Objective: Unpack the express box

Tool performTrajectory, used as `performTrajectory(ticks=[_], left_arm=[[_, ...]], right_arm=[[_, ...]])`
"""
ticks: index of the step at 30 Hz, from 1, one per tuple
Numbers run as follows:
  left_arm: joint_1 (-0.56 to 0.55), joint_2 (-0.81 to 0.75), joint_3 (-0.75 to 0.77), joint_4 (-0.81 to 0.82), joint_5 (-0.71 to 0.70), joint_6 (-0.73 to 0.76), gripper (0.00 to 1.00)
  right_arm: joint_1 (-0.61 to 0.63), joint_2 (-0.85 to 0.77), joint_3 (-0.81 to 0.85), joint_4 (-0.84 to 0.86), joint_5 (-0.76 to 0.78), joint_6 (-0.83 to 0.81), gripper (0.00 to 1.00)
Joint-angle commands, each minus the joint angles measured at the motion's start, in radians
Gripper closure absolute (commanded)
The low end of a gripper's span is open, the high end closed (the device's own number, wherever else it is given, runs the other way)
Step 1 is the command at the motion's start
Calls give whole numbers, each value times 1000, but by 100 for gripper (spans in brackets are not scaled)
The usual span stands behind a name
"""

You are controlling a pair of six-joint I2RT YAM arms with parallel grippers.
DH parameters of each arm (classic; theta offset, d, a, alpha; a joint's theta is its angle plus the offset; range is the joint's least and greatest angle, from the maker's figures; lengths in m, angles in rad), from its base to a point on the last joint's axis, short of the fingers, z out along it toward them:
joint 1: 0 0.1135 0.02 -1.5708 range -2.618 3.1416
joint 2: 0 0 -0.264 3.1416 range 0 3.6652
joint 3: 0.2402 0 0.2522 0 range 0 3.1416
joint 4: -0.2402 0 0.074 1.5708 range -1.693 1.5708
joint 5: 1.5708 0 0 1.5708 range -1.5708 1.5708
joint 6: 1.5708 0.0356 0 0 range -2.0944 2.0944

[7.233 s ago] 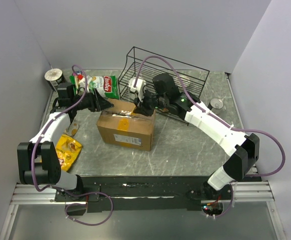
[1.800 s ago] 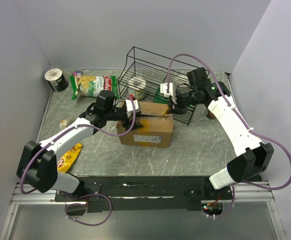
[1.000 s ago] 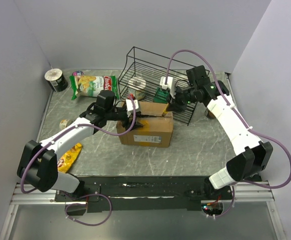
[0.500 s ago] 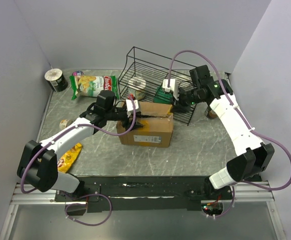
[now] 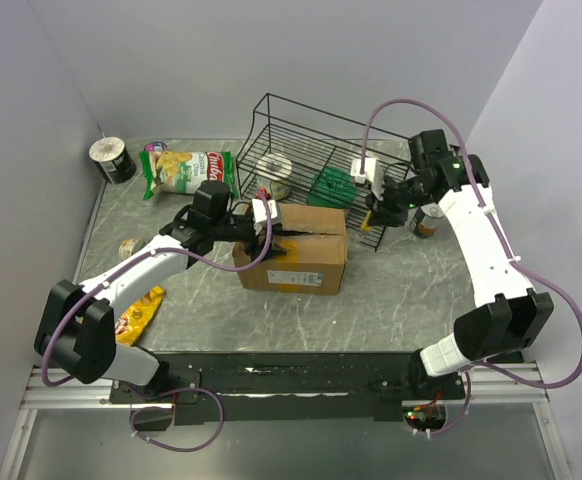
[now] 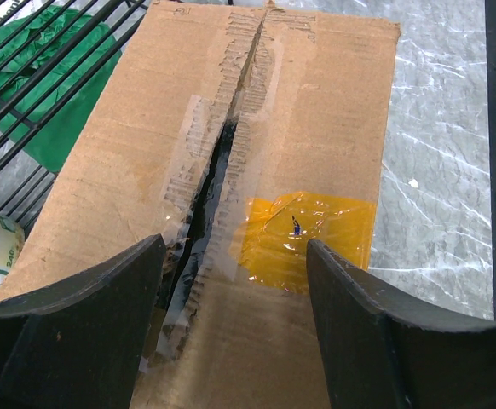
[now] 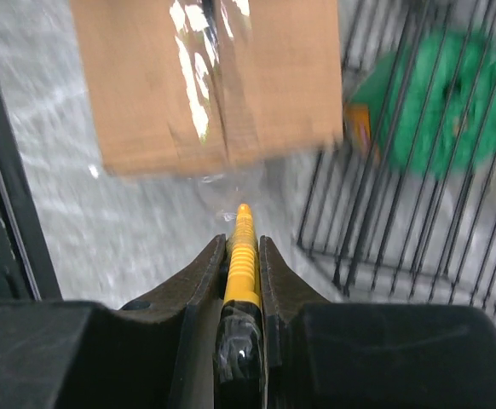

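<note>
- Grey tabletop, centre frame: the express box is seen, contents hidden below its torn seam;
- left gripper is held released above it;
- right gripper, upper right, is clenched on a blurred yellow tool.

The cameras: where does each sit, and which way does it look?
Top external: above and behind, looking down at the table; left arm and right arm show.
Left wrist: on the left arm, looking down at the split seam of the express box; the open left gripper shows.
Right wrist: on the right arm, facing the box; the right gripper, shut on a yellow tool, shows.
Shared: both wrist views catch the box and green item.
</note>
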Motion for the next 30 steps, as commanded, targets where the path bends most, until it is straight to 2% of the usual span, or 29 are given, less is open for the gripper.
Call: performTrajectory(ticks=[1,4,6,7,12,15,20,23,26,30], left_arm=[[4,59,-54,-172,-97,73,27],[4,54,-48,-170,-87,64,27],[4,51,-24,-177,-76,42,28],[4,46,-12,-181,-64,31,28],[4,25,145,-210,-10,-68,26],[2,4,218,-221,-13,-99,25],[2,-29,263,-236,-54,-82,21],[8,-47,254,-206,-103,-136,20],[63,-67,243,-154,-169,-290,17],[210,-79,243,-85,-249,-511,14]], right_arm=[[-60,-36,42,-88,39,-53,100],[-77,-53,31,-56,26,28,100],[-77,-76,-15,80,49,135,100],[-77,-110,-80,143,54,248,100],[-75,-222,-274,494,135,554,100],[-74,-256,-322,578,188,701,100],[-72,-299,-312,655,239,789,100],[-58,-300,-276,662,230,829,100],[-16,-302,-257,685,220,867,100],[82,-296,-251,725,233,881,100]])
